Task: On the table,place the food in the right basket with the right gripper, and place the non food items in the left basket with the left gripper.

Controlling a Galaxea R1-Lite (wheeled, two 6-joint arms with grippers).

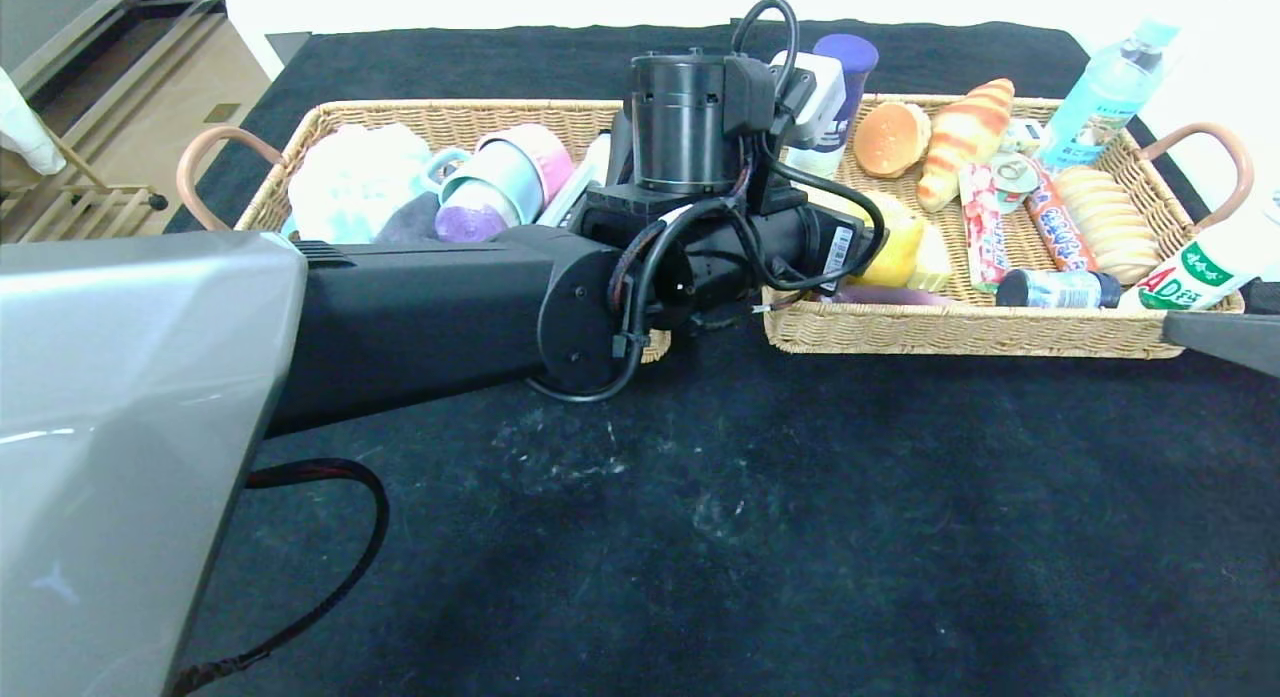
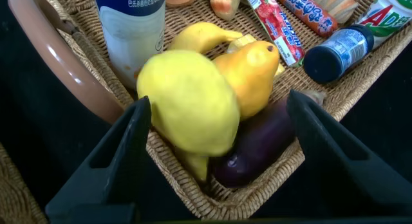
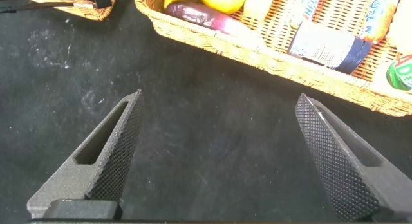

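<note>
My left arm reaches across to the near left corner of the right basket. In the left wrist view my left gripper is open just above that corner. A yellow lemon lies between its fingers, with a yellow pear and a purple eggplant beside it. In the head view the wrist hides the fingers. My right gripper is open and empty over the black table, just in front of the right basket.
The left basket holds cups and a white cloth. The right basket also holds a croissant, a bun, snack sticks and bottles. A water bottle stands at the basket's far right corner.
</note>
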